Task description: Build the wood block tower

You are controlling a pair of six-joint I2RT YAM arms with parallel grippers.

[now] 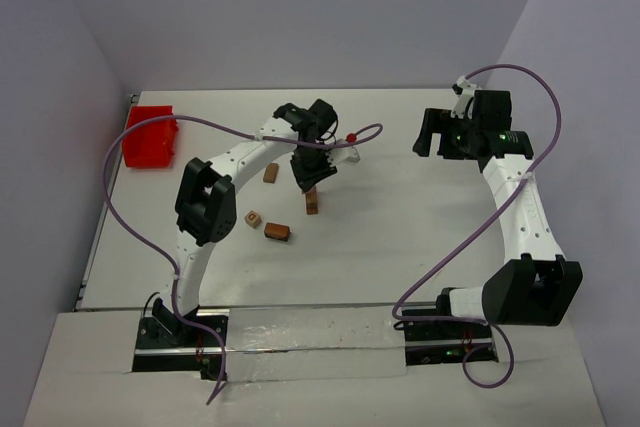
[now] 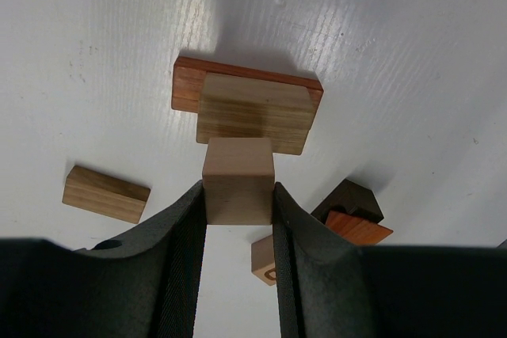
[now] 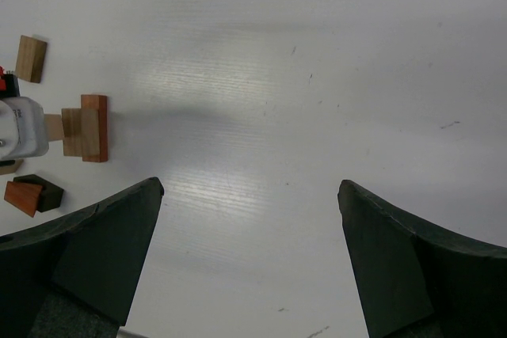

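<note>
Clamped between the fingers of the left gripper was a pale wooden cube, both dark pads pressed flat against its sides. From the left wrist camera I looked straight down past it onto the wood block tower, which stood near the middle of the white table: a flat reddish-brown wooden slab at the bottom and a tan wooden cuboid laid on top of it. The cube sat right over the near edge of that tan piece, and in the right wrist view it seemed to touch it, though I could not tell whether it was resting there. Loose pieces lay around the stack: a tan oblong wooden block off to one side, a dark brown wooden block with an orange-red wooden wedge against it, and a small light cube with a dark mark just beside those. Well apart, the right gripper hung over bare table with its fingers spread wide and nothing between them. Overhead, I could see a red plastic tray at the far left corner.
</note>
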